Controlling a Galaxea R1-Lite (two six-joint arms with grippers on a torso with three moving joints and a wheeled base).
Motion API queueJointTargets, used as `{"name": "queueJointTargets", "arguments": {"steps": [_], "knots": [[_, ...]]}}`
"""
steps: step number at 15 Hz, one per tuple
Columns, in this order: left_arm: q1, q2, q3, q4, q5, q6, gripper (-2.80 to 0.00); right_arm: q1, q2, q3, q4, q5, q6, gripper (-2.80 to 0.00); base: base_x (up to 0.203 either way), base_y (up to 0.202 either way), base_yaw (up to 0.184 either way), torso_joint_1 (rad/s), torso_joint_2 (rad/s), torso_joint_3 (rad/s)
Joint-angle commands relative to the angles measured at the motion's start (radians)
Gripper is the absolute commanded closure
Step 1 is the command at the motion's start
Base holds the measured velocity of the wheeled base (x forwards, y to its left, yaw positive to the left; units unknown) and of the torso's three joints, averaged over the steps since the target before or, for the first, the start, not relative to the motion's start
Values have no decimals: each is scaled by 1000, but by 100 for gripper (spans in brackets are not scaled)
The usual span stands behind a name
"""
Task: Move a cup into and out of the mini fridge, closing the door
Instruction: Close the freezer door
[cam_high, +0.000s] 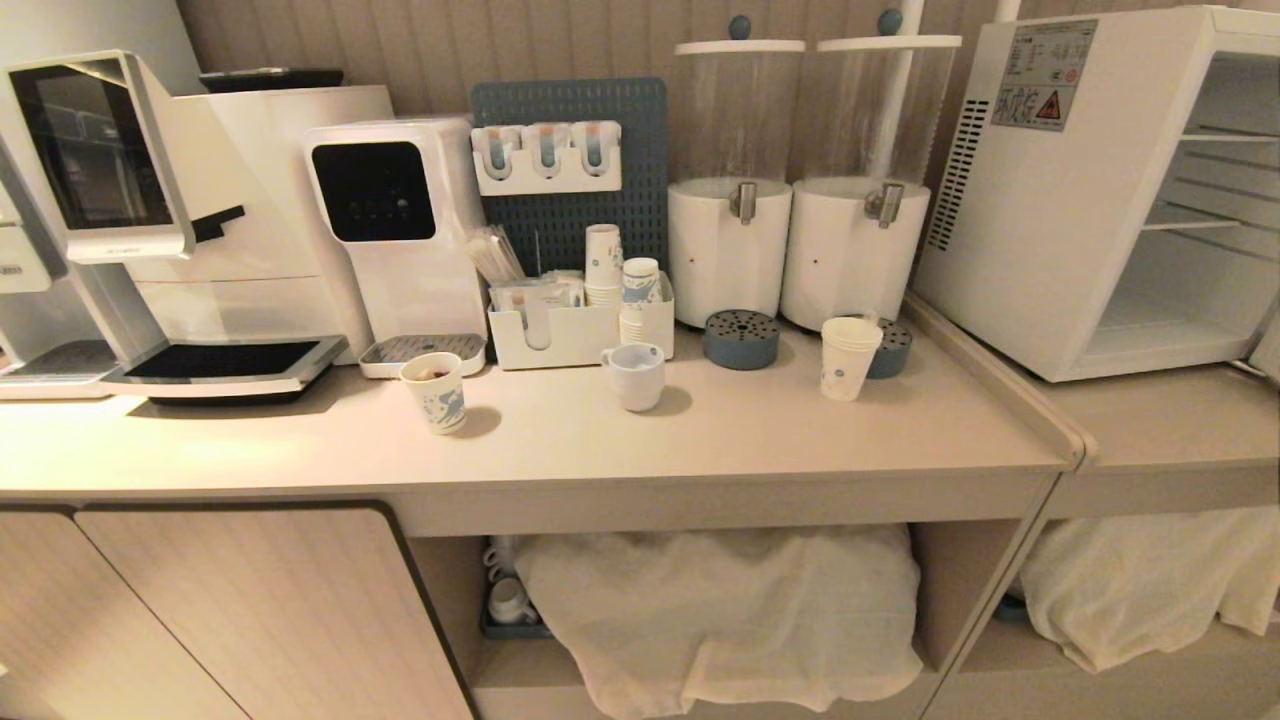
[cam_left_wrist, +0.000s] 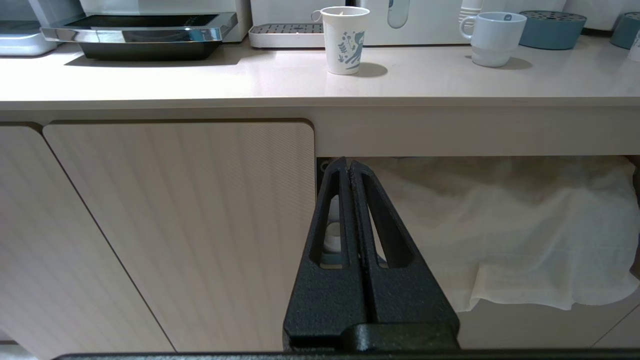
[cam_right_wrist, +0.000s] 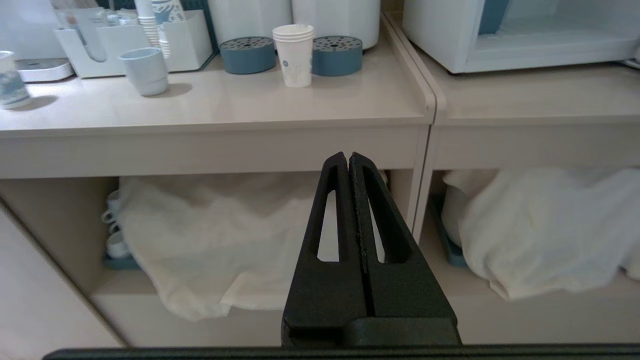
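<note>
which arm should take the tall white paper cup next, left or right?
Right. The tall white paper cup sits toward the robot's right, near the open white mini fridge. The right gripper, shut and empty, faces it; the left gripper faces the cabinet further left.

On my head camera I see a coffee machine (cam_high: 150, 230) at the far left of the counter (cam_high: 560, 440), a white water dispenser (cam_high: 400, 230) beside it, and a blue pegboard (cam_high: 570, 170) behind a white organiser (cam_high: 570, 335) stacked with paper cups. Two tall drink dispensers (cam_high: 790, 190) stand side by side further right, each with a round blue drip tray (cam_high: 741, 338) in front. I also see a paper cup with blue drawings (cam_high: 436, 392) near the water dispenser, a squat white mug (cam_high: 636, 376) mid-counter, and white cloths (cam_high: 720, 610) bundled on the open shelf below.
</note>
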Motion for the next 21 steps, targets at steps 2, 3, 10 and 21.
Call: {"name": "queueJointTargets", "arguments": {"steps": [2, 3, 10, 21], "knots": [[0, 0, 20, -1, 0, 0, 0, 0, -8, 207, -179, -1, -7, 0, 0, 0, 0, 0, 0, 0], [0, 0, 20, -1, 0, 0, 0, 0, -7, 240, -203, -8, -13, 0, 0, 0, 0, 0, 0, 0], [0, 0, 20, -1, 0, 1, 0, 0, -7, 252, -173, -22, -55, 0, 0, 0, 0, 0, 0, 0], [0, 0, 20, -1, 0, 1, 0, 0, -7, 250, -170, -22, -56, 0, 0, -107, 2, 2, 1, 2]]}}
